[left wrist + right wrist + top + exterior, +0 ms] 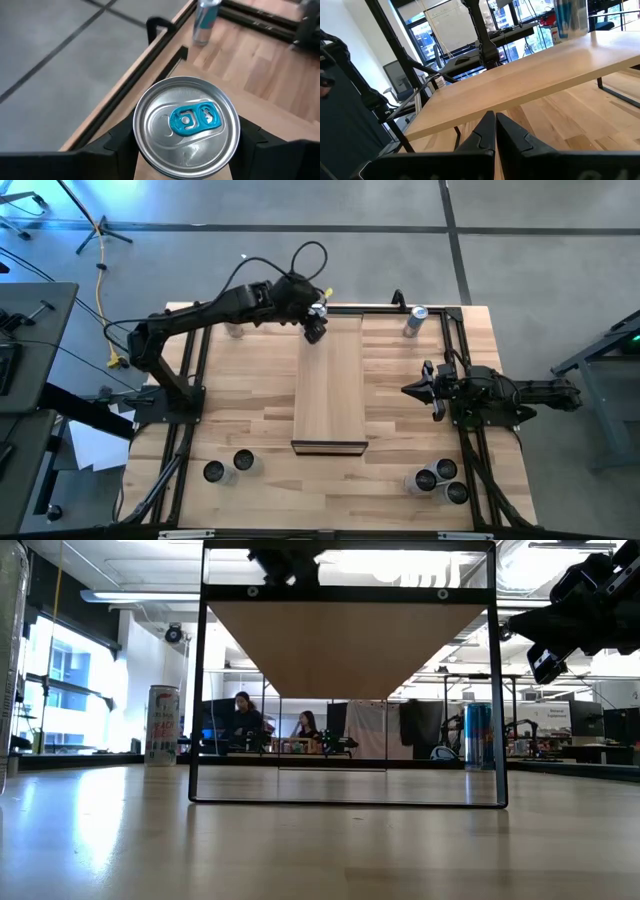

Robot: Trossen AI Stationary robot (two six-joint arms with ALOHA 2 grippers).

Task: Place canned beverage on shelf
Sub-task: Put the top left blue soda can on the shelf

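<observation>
Cans stand in several spots on the butcher-block worktop (240, 395), but the one that matters sits at the far left corner of the shelf (331, 380), gripped by the left tool (316, 326). In the left wrist view this held can (186, 128) shows its silver lid and blue pull tab from above, with the tool's dark fingers (112, 142) pressed against its sides and the pale wood of the shelf just below it; whether its base touches the shelf cannot be told. The left arm reaches in a long bend from the worktop's left side to that corner. The right tool (425, 388) hangs to the right of the shelf, well apart from it, its fingers (485, 132) pressed together on nothing and aimed toward the shelf's long edge. A blue and silver can (415, 320) stands upright near the far right corner of the worktop. Two cans (228, 466) stand at the near left, and a cluster of three cans (440, 479) at the near right. Across the worktop, the low view shows a white can (162, 725) at the left and people seated in the room beyond.
</observation>
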